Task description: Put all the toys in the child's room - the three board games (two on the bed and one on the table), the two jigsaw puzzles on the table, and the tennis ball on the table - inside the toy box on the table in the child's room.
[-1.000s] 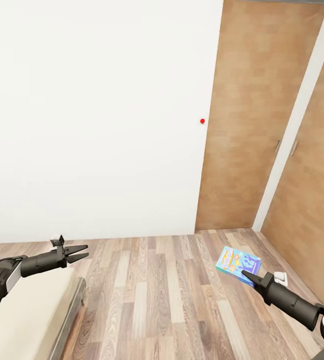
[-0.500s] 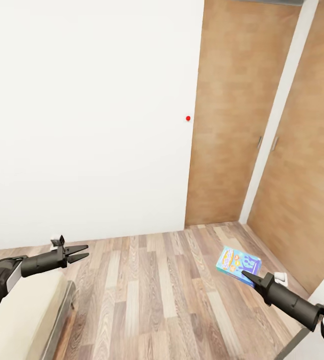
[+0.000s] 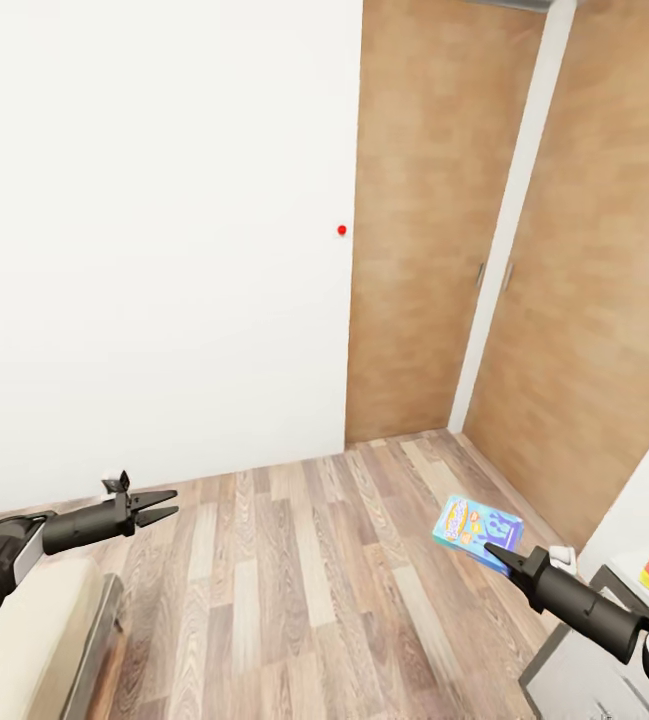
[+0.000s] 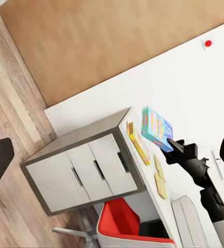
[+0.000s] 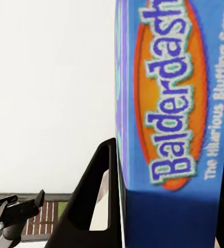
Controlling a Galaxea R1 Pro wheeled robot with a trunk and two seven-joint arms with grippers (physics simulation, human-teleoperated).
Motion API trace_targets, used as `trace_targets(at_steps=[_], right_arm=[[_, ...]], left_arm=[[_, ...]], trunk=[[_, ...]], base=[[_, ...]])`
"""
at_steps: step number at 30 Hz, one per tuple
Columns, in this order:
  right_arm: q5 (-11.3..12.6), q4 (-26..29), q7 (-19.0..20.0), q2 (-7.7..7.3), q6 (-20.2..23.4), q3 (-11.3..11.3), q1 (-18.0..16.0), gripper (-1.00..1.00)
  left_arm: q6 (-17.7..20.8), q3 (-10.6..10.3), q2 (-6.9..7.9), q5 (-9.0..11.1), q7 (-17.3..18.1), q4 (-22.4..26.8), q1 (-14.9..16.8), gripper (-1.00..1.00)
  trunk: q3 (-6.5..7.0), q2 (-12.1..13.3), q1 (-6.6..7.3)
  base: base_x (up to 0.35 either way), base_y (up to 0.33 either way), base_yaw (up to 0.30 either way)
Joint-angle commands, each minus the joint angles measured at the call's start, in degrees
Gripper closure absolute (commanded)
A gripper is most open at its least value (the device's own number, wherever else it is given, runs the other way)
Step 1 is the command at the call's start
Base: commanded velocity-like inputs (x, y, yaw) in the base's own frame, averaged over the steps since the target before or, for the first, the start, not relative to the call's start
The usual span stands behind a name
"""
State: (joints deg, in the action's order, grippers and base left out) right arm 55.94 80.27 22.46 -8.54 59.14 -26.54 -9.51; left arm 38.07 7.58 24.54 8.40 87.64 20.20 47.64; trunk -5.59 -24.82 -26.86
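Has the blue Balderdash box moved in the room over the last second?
Yes. Blue Balderdash box, clamped in the right gripper, swung right: the wardrobe doors slid leftward behind it.

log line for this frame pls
phase: carrying | right gripper: shut on blue game box | left gripper: open, nothing in it | ahead: white wall, wooden doors

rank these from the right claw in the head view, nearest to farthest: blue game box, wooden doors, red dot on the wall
1. Blue game box: held in the right claw.
2. Wooden doors: ahead, past the floor.
3. Red dot: high on the white wall, left of the doors.
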Motion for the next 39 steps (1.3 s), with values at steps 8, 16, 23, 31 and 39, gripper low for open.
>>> trace_targets(at_steps=[8,16,23,31,39], right_arm=[[-0.39,-0.36,0.61,0.01,0.24,-0.08,-0.07,1.0],[-0.39,-0.37,0.55,0.1,0.19,0.04,-0.07,1.0],[-0.39,-0.41,0.34,0.1,0.14,0.08,-0.08,1.0],[-0.39,-0.4,0.34,0.1,0.18,0.08,-0.07,1.0],[-0.39,-0.38,0.3,0.1,0.12,0.08,-0.07,1.0]], left_arm=[[0.61,0.08,0.16,-0.05,0.06,0.01,0.04,-1.0],[0.61,0.12,0.24,-0.05,0.16,0.01,0.05,-1.0],[0.61,0.11,0.19,-0.05,0.01,0.01,0.04,-1.0],[0.61,0.12,0.22,-0.05,0.07,0.01,0.04,-1.0],[0.61,0.16,0.32,-0.05,0.07,0.01,0.03,-1.0]], trunk=[[-0.59,-0.12,-0.03],[-0.93,-0.12,-0.03],[-1.18,-0.12,-0.03],[-1.44,-0.12,-0.03],[-1.68,-0.12,-0.03]], base=[[0.0,0.0,-0.221],[0.0,0.0,-0.249],[0.0,0.0,-0.256],[0.0,0.0,-0.257],[0.0,0.0,-0.258]])
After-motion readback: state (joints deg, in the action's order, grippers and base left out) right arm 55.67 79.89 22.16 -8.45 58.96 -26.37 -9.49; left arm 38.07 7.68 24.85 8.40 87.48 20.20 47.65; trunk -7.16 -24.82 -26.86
